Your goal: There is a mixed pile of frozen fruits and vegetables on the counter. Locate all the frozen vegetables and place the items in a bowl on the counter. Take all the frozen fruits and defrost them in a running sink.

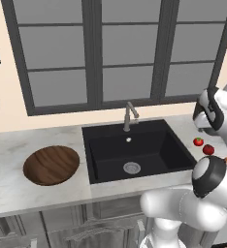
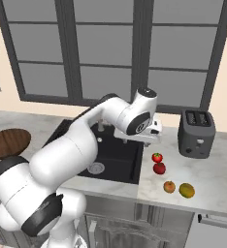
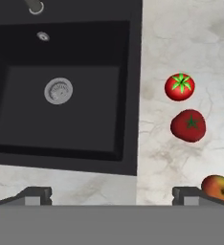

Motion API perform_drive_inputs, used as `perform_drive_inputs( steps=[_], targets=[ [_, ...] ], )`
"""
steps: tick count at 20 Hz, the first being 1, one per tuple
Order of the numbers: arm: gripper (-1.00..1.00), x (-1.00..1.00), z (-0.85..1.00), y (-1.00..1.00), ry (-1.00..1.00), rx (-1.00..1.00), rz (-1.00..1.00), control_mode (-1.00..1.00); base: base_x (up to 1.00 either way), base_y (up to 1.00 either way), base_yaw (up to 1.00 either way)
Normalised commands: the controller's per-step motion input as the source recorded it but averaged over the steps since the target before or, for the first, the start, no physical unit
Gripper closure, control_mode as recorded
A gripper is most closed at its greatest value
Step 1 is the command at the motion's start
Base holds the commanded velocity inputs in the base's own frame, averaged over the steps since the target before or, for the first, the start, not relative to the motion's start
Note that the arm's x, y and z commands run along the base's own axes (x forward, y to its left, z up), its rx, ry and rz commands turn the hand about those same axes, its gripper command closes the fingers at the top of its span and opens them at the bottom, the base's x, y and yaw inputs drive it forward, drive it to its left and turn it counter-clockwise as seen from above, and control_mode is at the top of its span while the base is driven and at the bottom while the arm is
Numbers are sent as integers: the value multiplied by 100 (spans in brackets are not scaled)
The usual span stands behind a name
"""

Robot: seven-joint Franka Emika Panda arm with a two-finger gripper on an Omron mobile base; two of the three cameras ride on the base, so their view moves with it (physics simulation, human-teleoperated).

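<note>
Fingers spread wide, empty, above the surface; two red vegetables at 2 o'clock; sink at 10.

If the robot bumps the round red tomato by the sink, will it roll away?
Probably. The tomato looks smooth and round, so a nudge could roll it across the flat counter. The sink edge is near, so it might drop in. It may also be slippery to pinch.
</note>
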Motion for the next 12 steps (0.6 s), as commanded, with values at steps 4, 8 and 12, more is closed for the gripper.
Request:
perform_drive_inputs(
  steps=[4, 8, 12],
  targets=[
    [-100, 0, -23, -17, 0, -1, 0, -100, 0, 0, 0],
    [-100, 0, -22, -5, 4, 0, -2, -100, 0, 0, 0],
    [-100, 1, -28, -12, 3, -4, -4, -100, 0, 0, 0]
  ],
)
